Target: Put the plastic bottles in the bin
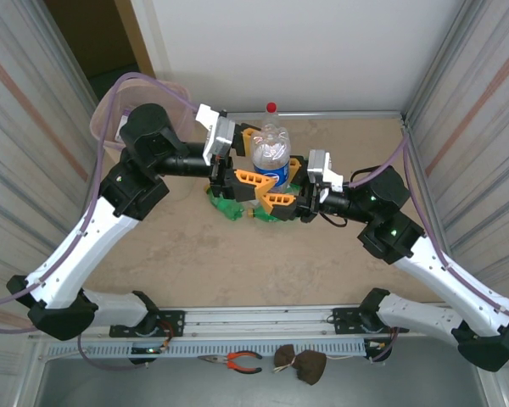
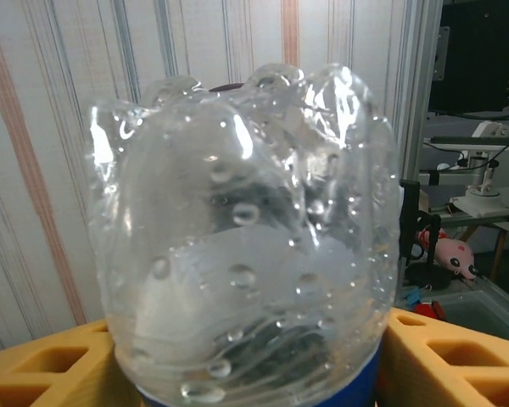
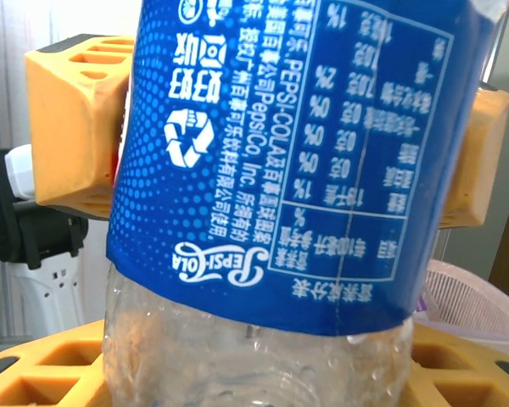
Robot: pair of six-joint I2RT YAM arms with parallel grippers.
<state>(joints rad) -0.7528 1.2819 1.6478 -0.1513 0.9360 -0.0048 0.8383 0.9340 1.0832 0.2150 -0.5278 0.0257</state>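
Observation:
A clear plastic bottle [image 1: 271, 151] with a blue Pepsi label is held up above the middle of the table. My left gripper [image 1: 258, 158] comes in from the left, its yellow fingers [image 2: 42, 369] pressed against both sides of the bottle's label. From the right, my right gripper [image 1: 282, 186] is shut on the same bottle [image 3: 305, 144] lower down, below the label. Green bottles [image 1: 232, 209] lie on the table under the grippers. The pinkish bin [image 1: 171, 88] stands at the back left, partly hidden by my left arm.
Striped walls close in the left and right sides, with a white wall at the back. The bin's mesh rim [image 3: 475, 297] also appears behind the bottle in the right wrist view. Pliers [image 1: 242, 362] lie on the shelf below the table's front rail.

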